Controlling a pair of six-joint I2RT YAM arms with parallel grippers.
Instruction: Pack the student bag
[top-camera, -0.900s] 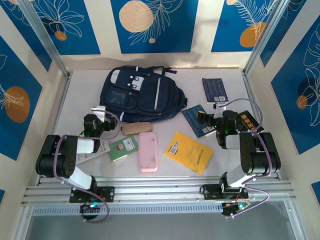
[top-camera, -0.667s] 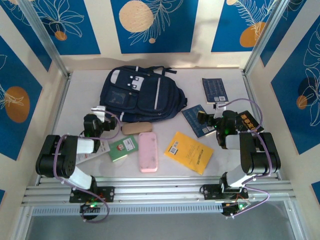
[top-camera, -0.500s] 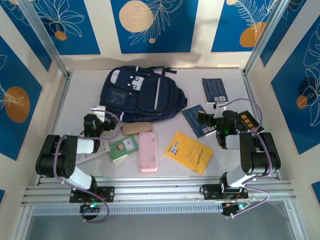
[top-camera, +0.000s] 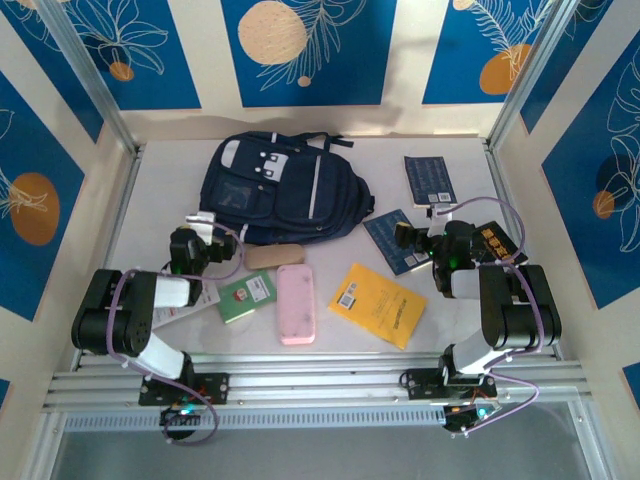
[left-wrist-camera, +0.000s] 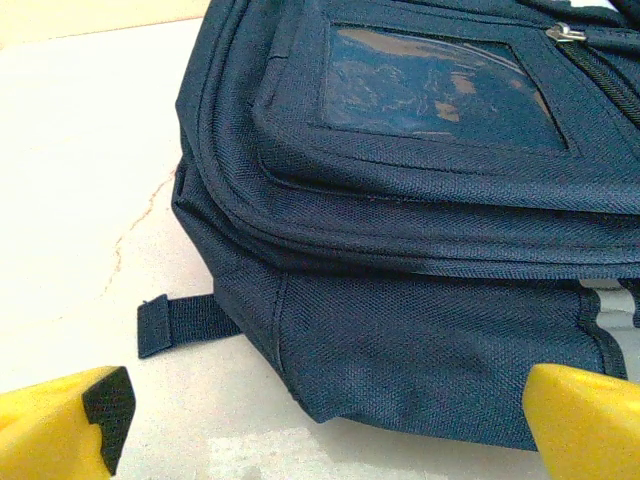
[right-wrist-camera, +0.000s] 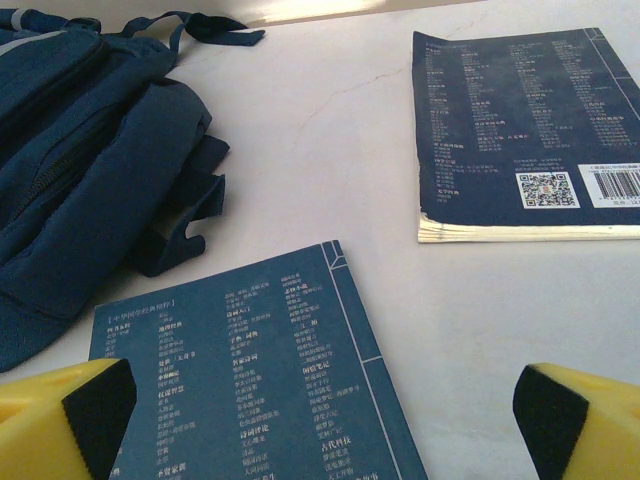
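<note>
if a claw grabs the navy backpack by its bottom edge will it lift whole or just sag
Likely sags: the student bag is soft fabric, slumped and creased on the table, so only the pinched part should rise. It lies fairly flat, so probably light for its size. The coarse weave should grip well.

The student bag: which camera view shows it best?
The top external view: the whole student bag lies there, front pockets up. The left wrist view shows its lower edge and clear pocket close up; the right wrist view, one side with straps.
</note>
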